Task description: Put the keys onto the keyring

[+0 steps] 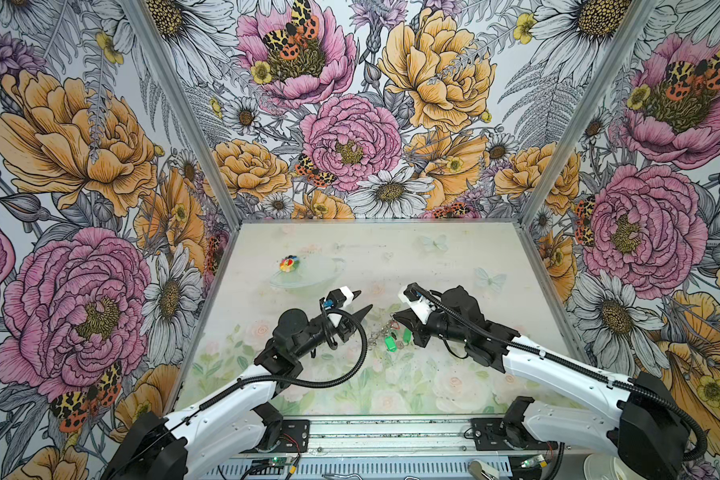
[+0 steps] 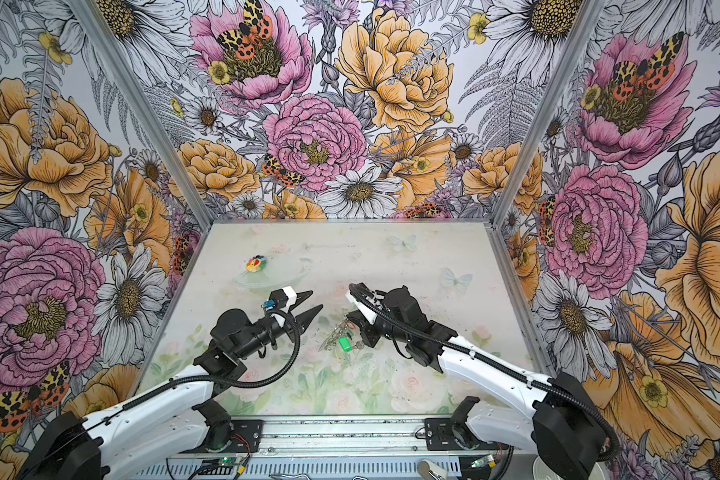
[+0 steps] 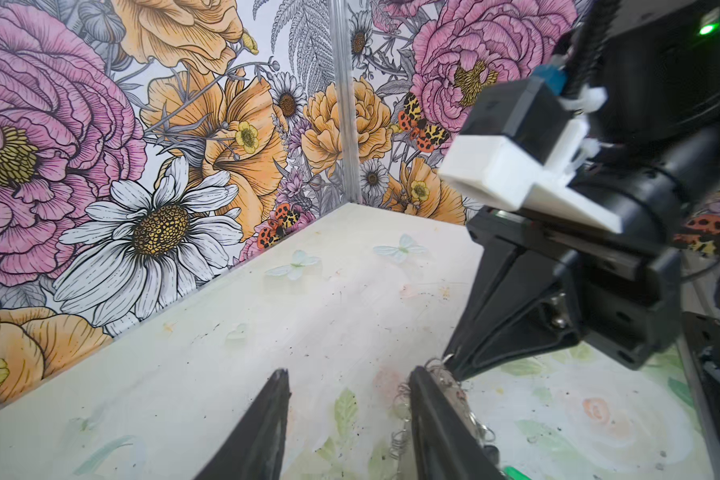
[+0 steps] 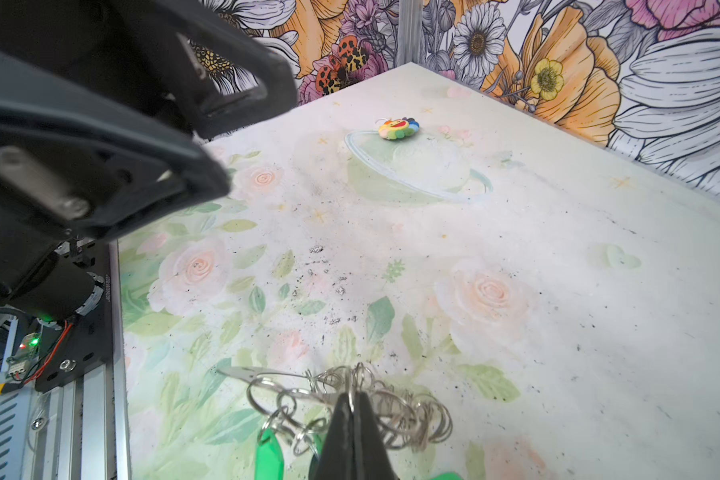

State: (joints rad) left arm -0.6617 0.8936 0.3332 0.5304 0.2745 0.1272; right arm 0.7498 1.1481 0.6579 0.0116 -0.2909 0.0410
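Note:
The keyring (image 4: 395, 409) is a tangle of silver wire loops, and my right gripper (image 4: 352, 395) is shut on one loop at its top. It shows in both top views (image 1: 380, 330) (image 2: 334, 334) at the table's middle. The keys' green heads (image 1: 390, 343) (image 2: 343, 343) lie against the loops on the near side. In the right wrist view one green head (image 4: 269, 457) sits beneath a small ring. My left gripper (image 1: 365, 300) (image 3: 350, 374) stands open just left of the keyring, with nothing between its fingers. One finger (image 3: 422, 399) has the loops right behind it.
A round multicoloured toy (image 1: 288, 263) (image 4: 398, 128) lies at the back left on the printed table mat (image 1: 433, 257). Flowered walls close the back and both sides. A metal rail (image 1: 391, 434) runs along the front edge.

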